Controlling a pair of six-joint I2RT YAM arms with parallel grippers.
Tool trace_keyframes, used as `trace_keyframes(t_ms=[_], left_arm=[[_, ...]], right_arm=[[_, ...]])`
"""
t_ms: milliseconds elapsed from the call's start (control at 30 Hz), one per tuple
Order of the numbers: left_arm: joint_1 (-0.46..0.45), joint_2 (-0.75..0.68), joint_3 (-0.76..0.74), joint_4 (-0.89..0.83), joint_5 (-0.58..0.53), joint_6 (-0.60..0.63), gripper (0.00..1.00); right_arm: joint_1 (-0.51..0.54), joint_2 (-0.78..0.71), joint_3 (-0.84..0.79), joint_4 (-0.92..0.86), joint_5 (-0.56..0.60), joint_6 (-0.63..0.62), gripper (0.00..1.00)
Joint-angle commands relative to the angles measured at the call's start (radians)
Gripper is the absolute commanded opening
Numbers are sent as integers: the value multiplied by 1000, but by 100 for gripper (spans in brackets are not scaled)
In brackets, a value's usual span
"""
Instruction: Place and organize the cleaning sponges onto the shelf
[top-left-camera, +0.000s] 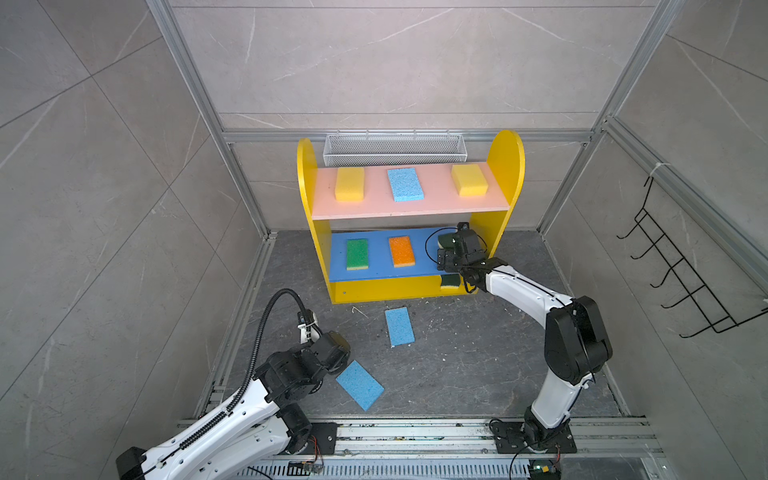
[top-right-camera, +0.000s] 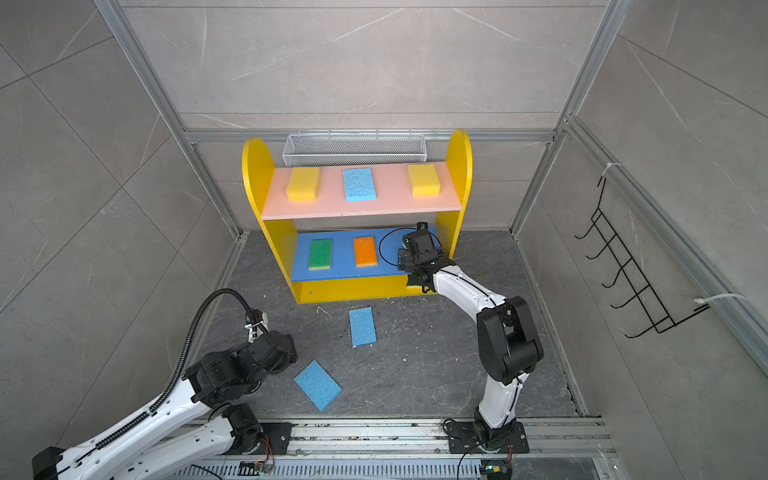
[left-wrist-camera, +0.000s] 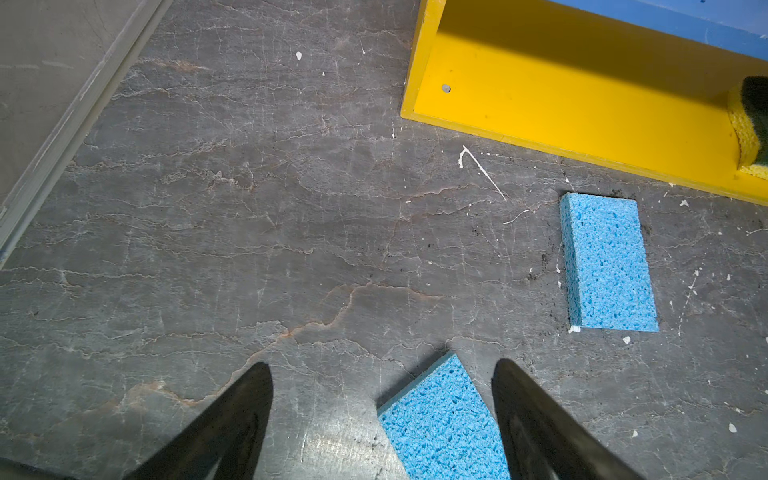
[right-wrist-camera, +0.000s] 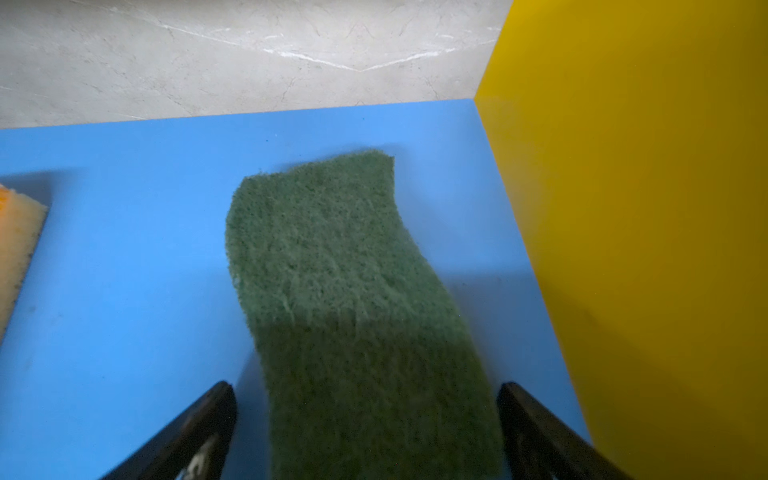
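Now straddling dark green sponge (right-wrist-camera: 349, 270) on blue board (right-wrist-camera: 124, 249), right gripper (right-wrist-camera: 365, 384) spread wide, left gripper (left-wrist-camera: 382, 363) parted over light blue sponge (left-wrist-camera: 440, 424).

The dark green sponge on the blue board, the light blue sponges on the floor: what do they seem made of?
Dark green sponge: top looks like fibrous scouring pad, matte, fuzzy at the edge. Light blue sponges: probably cellulose or foam, matte, full of open irregular pores.
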Motion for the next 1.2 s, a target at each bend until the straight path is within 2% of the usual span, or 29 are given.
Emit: trace_keyframes(t_ms=[0, 1167], left_arm=[[-1, 1, 14, 12, -35, -7, 86], [-2, -31, 7, 2, -25, -18, 86]], right_arm=[[-2, 19, 24, -4, -26, -15, 99], [34, -18, -31, -30, -40, -56, 95]])
